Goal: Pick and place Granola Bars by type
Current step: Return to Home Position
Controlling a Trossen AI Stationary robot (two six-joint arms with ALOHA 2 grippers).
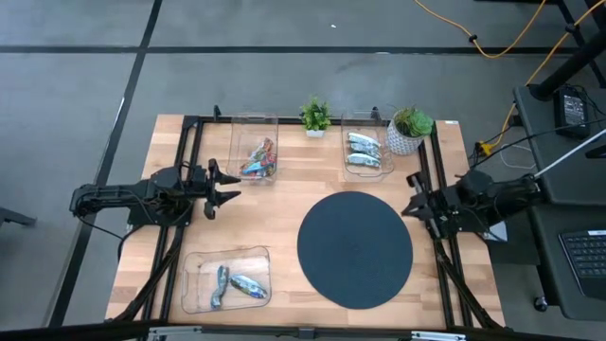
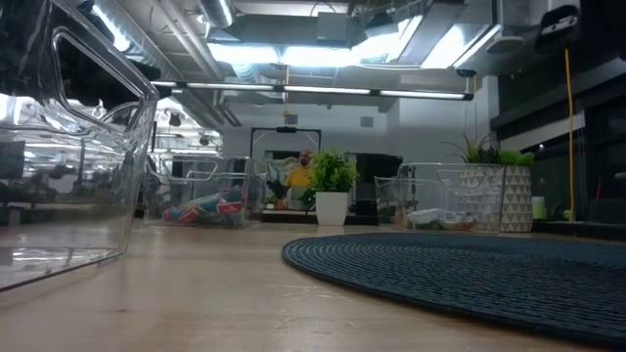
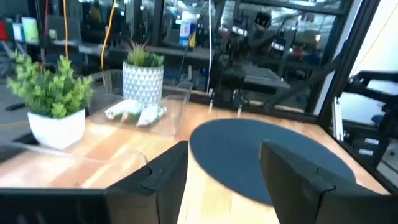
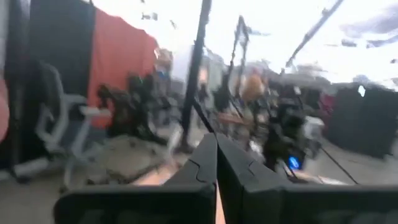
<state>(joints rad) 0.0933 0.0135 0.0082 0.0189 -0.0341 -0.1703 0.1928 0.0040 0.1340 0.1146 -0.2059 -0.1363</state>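
The foil-wrapped granola bars [image 1: 258, 159] were all sitting in bins. A pile of red and blue ones was in the clear plastic bin at the back left [image 1: 234, 142]. The silver-white bars [image 1: 364, 150] lay in the matching clear bin at the back right [image 1: 367, 120]. A dark green bar [image 1: 222, 286] and a bluish silver bar [image 1: 248, 286] were side by side in the clear tray at the front left corner [image 1: 199, 279].

Between the two back bins stood a small green plant in a plain white pot [image 1: 315, 116]. A second plant in a patterned white pot [image 1: 409, 128] was just beside the right bin. A big dark round woven mat [image 1: 355, 249] took up the middle-right of the wooden table [image 1: 284, 204].

The left gripper [image 1: 225, 185] hung at the left side, just in front of the back left bin, fingers spread apart and holding nothing. The right gripper [image 1: 411, 197] was at the right edge near the mat, fingers pinched together with nothing between them.
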